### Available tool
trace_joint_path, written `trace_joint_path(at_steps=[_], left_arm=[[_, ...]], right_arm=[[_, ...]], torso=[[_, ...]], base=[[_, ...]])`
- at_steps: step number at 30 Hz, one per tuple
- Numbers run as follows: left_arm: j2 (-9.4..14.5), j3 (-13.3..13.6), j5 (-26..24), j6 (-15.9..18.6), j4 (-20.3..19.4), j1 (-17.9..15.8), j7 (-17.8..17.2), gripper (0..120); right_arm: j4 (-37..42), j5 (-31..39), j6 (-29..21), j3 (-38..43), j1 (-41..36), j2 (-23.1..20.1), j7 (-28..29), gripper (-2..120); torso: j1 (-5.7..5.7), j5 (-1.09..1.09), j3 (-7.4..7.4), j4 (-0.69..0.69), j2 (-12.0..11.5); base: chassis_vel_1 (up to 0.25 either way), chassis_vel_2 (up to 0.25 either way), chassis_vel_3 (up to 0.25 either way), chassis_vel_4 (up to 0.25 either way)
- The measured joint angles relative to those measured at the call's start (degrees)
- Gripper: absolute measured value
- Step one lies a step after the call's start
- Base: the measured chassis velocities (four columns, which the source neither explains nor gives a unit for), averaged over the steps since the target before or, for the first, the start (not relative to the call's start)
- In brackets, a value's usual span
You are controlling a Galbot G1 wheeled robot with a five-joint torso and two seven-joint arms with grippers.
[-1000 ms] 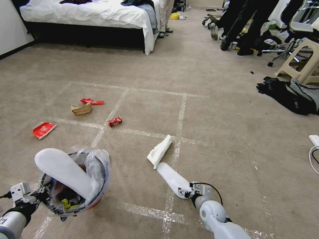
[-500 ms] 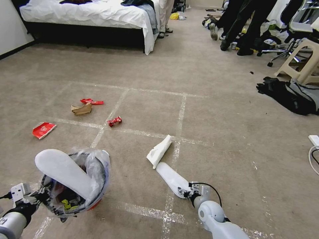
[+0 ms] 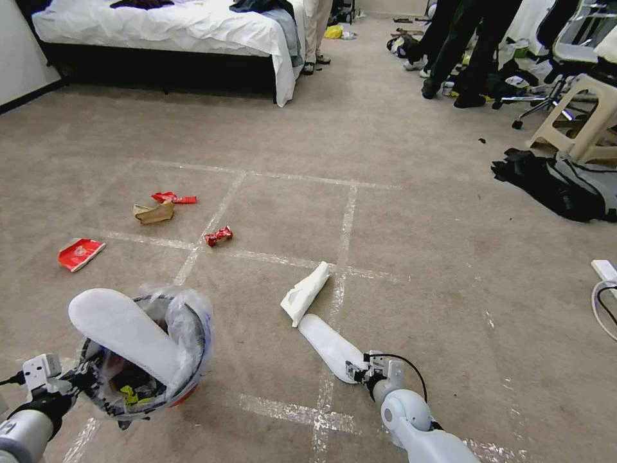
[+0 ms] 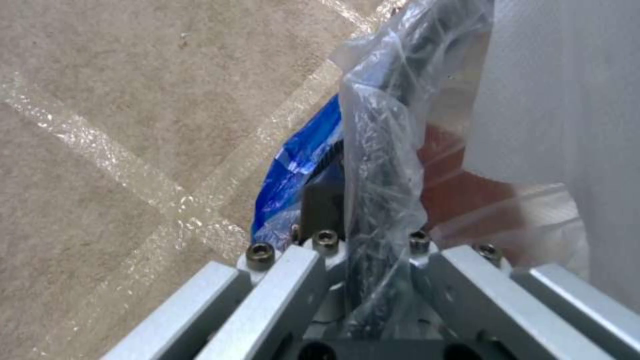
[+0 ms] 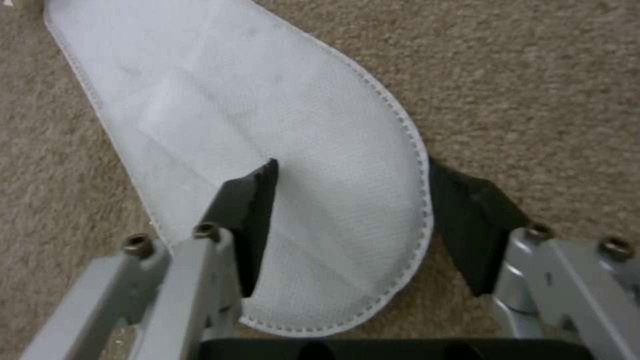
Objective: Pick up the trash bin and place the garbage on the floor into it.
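My left gripper (image 3: 72, 379) is shut on the rim of the trash bin (image 3: 186, 360), a small red bucket with a clear liner, held tilted just above the floor (image 3: 418, 257). The wrist view shows the black rim (image 4: 393, 125) and liner pinched in my left gripper (image 4: 367, 235). One white slipper (image 3: 119, 328) sticks out of the bin. A second white slipper (image 3: 331, 347) lies on the carpet with my right gripper (image 3: 357, 372) at its near end. My right gripper (image 5: 353, 220) is open, one finger (image 5: 250, 210) over the slipper (image 5: 267, 110) and the other on the carpet beside it.
White paper (image 3: 307, 292) touches the slipper's far end. Two red wrappers (image 3: 218, 236) (image 3: 173, 198), brown paper (image 3: 153, 212) and a flat red packet (image 3: 80, 253) lie farther left. Bed (image 3: 167, 26) at the back; dark bags (image 3: 559, 186), stool (image 3: 591, 122) and cable (image 3: 604, 302) right.
The whole head picture has shifted slightly, so the camera moved. The right gripper stays at the slipper's end and the bin stays in the left gripper.
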Motion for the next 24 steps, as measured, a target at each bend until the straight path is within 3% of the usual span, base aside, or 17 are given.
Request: trace_joint_path(at_steps=[3,4,7,16,18,24], left_arm=[[0.0,0.0,0.1,0.0,0.0,0.0,0.0,1],[0.0,0.1,0.1,0.0,0.1,-0.1,0.0,1],[-0.2,0.2,0.2,-0.1,0.2,-0.2,0.0,1],[-0.2,0.2,0.3,-0.1,0.3,-0.1,0.1,1],[-0.2,0.2,0.3,-0.1,0.3,-0.1,0.1,1],[-0.3,0.4,0.5,-0.2,0.5,-0.3,0.1,1]], right_arm=[[0.0,-0.3,0.3,-0.1,-0.2,0.1,-0.2,45],[0.4,-0.3,0.3,-0.3,-0.3,0.2,-0.6,43],[0.5,-0.5,0.3,-0.5,-0.5,0.2,-0.7,42],[0.6,-1.2,0.7,-0.9,-0.6,0.4,-0.8,42],[1.0,-1.3,0.9,-1.4,-0.8,0.5,-1.2,37],[2.2,-1.4,0.8,-1.7,-1.3,0.3,-1.3,26]], torso=[[0.0,0.04,0.0,0.02,0.0],[0.0,0.13,0.01,0.08,0.0],[0.0,0.07,0.01,0.09,0.0],[0.0,0.04,0.01,0.01,0.0],[0.01,0.16,0.02,0.09,0.0],[0.01,0.1,0.01,0.05,0.0]], base=[[0.0,0.0,0.0,0.0],[0.0,0.0,0.0,0.0],[0.0,0.0,0.0,0.0],[0.0,0.0,0.0,0.0],[0.0,0.0,0.0,0.0],[0.0,0.0,0.0,0.0]])
